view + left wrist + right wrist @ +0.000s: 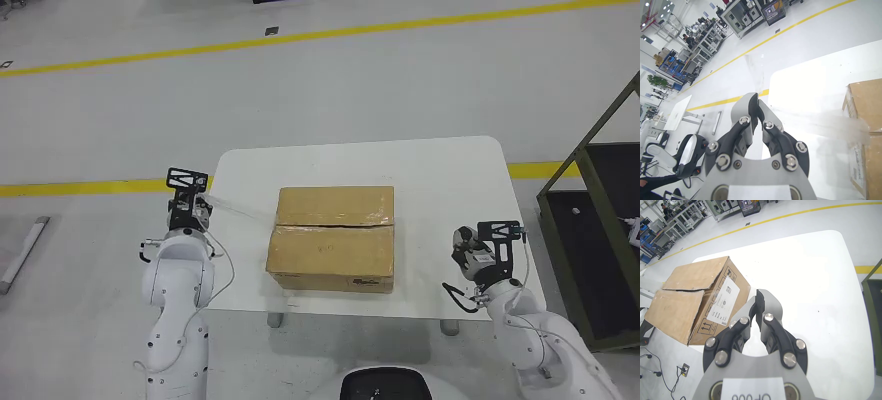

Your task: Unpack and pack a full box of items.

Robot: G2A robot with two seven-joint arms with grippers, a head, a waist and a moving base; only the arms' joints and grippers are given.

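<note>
Sitting mid-table, the cardboard box (333, 238) has bare white table (440, 180) on every side.
Left of the box, just past the table's edge, the left gripper (757, 98) pinches clear tape (821, 123) stretching back to the box. Right of the box, the right gripper (756, 302) hangs over bare tabletop, jaws pressed together, empty.

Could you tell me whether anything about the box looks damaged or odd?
Yes. The cardboard box has ragged, torn flap edges along its centre seam, and a strip of clear tape stretches from the box to the left gripper, whose jaws are shut on it.
</note>
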